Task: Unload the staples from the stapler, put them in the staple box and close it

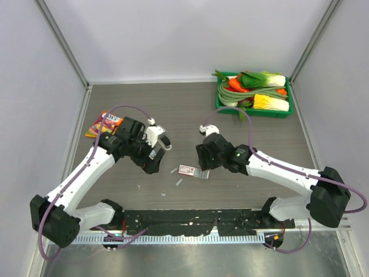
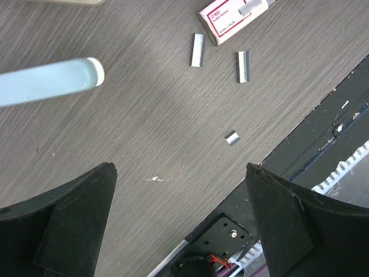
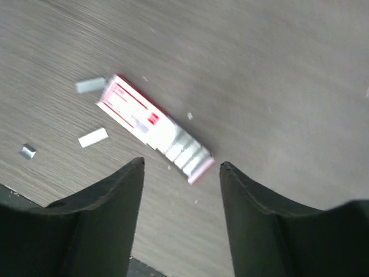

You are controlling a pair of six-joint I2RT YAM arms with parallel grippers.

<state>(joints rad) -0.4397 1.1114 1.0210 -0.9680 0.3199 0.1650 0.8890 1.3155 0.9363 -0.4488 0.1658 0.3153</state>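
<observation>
Left jaws gaping wide, empty; stapler [image 2: 46, 83] ahead, blurred. Right jaws parted above box [image 3: 153, 124], gripping nothing. 3 staples [image 2: 198, 50] loose on worktop [image 2: 144, 115] near box.

Loose staples [image 2: 198, 50] are lying just left of and in front of the pink-and-white box [image 1: 187, 169], crowding that side. The right gripper [image 3: 181, 164] is hanging over the box's right end, jaws apart. Behind the box, the table [image 1: 190, 109] is sitting wide open.
</observation>
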